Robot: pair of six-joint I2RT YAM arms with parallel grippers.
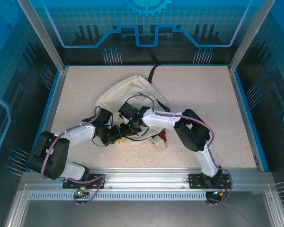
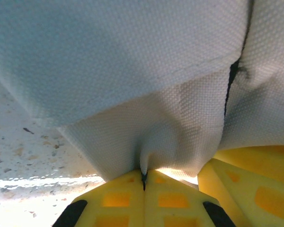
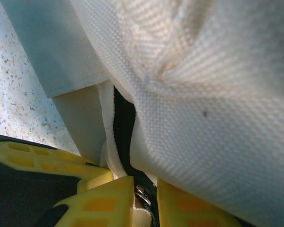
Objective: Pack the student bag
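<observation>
The cream student bag (image 1: 128, 91) lies in the middle of the table, a black strap (image 1: 153, 72) trailing off its far side. Both grippers meet at its near edge. My left gripper (image 1: 116, 135) (image 2: 144, 173) is shut on a pinched fold of the bag's fabric (image 2: 170, 127). My right gripper (image 1: 125, 129) (image 3: 146, 183) has its yellow fingers closing on the metal zipper pull (image 3: 142, 194), with the black zipper tape (image 3: 123, 125) running up from it. The right gripper's finger (image 2: 248, 182) shows just beside the left one.
A small red and white object (image 1: 160, 141) lies at the bag's near right edge, under the right forearm. Speckled tabletop (image 1: 203, 94) lies open right of the bag and also to its left. Blue rails (image 1: 244, 113) border the table.
</observation>
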